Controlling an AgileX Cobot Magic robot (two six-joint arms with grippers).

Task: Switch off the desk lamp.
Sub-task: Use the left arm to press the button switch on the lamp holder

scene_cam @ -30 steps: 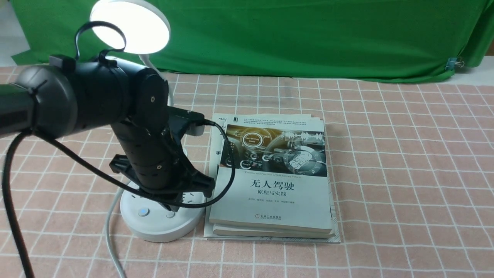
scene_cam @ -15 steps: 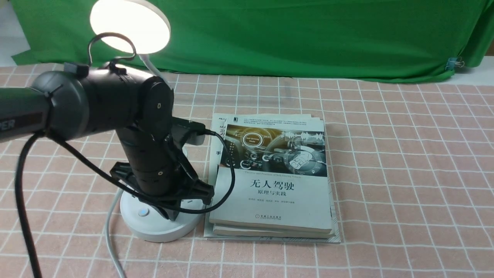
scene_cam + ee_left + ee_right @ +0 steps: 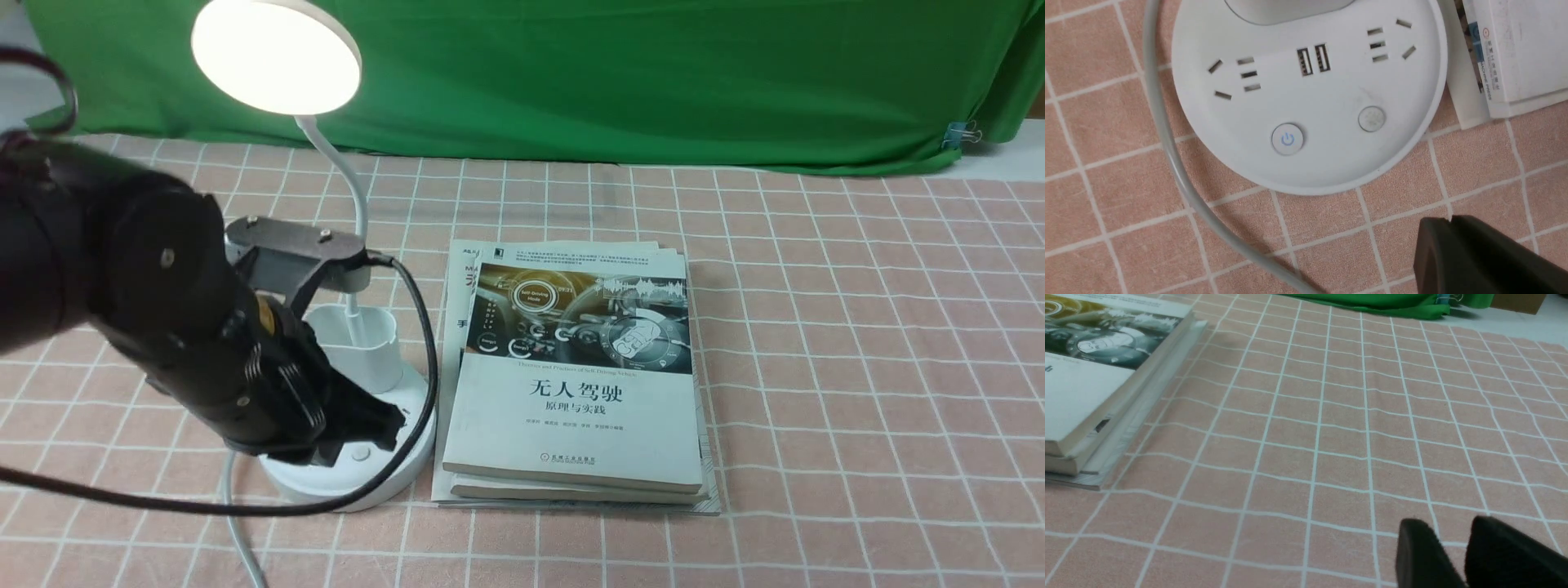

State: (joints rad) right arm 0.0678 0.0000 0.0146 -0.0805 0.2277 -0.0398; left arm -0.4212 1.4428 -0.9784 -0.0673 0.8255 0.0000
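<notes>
The desk lamp is white, and its round disc head [image 3: 277, 53] is lit. Its thin neck [image 3: 353, 204] rises from a small cup [image 3: 365, 343] on the round base [image 3: 371, 486]. The left wrist view shows the base [image 3: 1310, 98] with sockets, a blue-lit power button [image 3: 1287, 139] and a plain button [image 3: 1372, 119]. My left gripper [image 3: 367, 433] is shut and empty, low over the base's front. In the left wrist view the gripper [image 3: 1449, 222] appears beside the base's front rim, apart from both buttons. My right gripper [image 3: 1447, 531] is empty over the cloth, its fingers a narrow gap apart.
A stack of books [image 3: 575, 367] lies right against the base; its edge shows in the right wrist view [image 3: 1106, 400]. The lamp's grey cord [image 3: 1167, 143] runs off the base toward the table's front. A green cloth [image 3: 653, 73] hangs at the back.
My left arm has swung up and toward the left, uncovering the neck and cup. The shut gripper is higher at the base's front. The lamp's light has turned from cool white to warmer.
</notes>
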